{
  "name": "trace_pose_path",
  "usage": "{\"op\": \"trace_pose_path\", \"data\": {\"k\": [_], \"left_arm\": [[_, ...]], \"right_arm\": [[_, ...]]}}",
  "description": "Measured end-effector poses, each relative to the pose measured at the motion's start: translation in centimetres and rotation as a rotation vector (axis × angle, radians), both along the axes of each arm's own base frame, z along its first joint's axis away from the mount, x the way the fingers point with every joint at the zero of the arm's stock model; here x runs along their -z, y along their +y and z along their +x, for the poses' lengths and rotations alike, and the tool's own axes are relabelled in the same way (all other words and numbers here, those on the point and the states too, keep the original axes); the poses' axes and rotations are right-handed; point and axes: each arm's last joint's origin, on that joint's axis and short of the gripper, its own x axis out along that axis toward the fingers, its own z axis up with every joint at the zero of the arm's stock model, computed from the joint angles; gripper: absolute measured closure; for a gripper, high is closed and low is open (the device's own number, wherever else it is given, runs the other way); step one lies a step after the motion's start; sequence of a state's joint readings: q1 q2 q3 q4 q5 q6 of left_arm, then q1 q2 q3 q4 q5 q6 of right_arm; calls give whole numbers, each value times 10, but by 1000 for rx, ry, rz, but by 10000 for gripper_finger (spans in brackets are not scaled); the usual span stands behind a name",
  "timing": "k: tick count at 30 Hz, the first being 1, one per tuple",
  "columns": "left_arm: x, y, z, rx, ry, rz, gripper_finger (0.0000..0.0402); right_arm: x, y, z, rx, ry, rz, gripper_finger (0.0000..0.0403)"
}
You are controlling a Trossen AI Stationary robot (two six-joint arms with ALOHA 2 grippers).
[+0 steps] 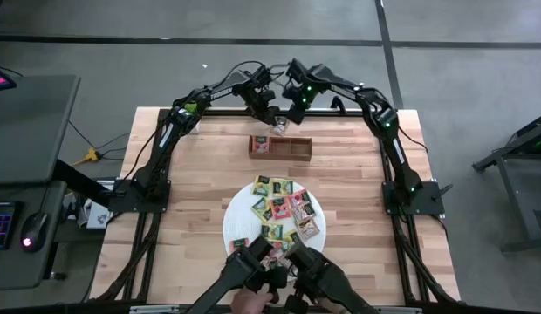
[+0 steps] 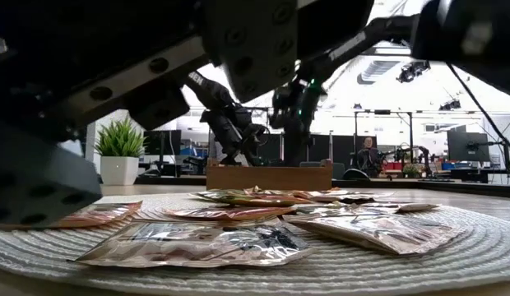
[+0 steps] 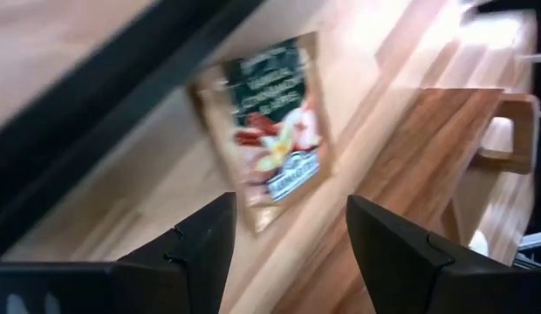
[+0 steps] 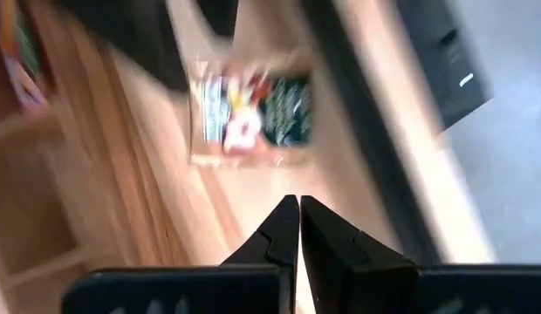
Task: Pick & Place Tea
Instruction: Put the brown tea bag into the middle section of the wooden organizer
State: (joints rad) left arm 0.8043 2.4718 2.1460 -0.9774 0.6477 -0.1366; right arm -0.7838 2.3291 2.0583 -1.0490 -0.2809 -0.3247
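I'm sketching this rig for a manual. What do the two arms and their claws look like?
Both arms are dark, jointed links rising from black frame mounts at the table's side edges, with black cables looping along them and small green lights glowing near the joints. The left claw has two black, wedge-shaped fingers with flat inner faces. The right claw has the same black fingers, tapering to narrow tips.

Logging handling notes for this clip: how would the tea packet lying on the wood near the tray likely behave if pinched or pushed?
The tea packet looks flat and thin, so probably light and floppy. Its wrapper seems glossy, so it may slide on the table rather than lift. It won't roll or tip. The open left claw hangs above it.
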Motion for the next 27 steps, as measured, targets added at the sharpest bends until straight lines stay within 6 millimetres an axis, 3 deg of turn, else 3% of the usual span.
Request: {"op": "trace_pose_path", "data": {"k": [5,18,27], "left_arm": [[0,0,-2,6,7,-7,188],[1,0,-2,18,9,7,188],[3,-1,-4,36,12,-9,188]], "right_arm": [[27,5,9,-53,45,52,391],[29,4,24,-57,-35,-19,391],[56,3,25,-38,6,44,391]]}}
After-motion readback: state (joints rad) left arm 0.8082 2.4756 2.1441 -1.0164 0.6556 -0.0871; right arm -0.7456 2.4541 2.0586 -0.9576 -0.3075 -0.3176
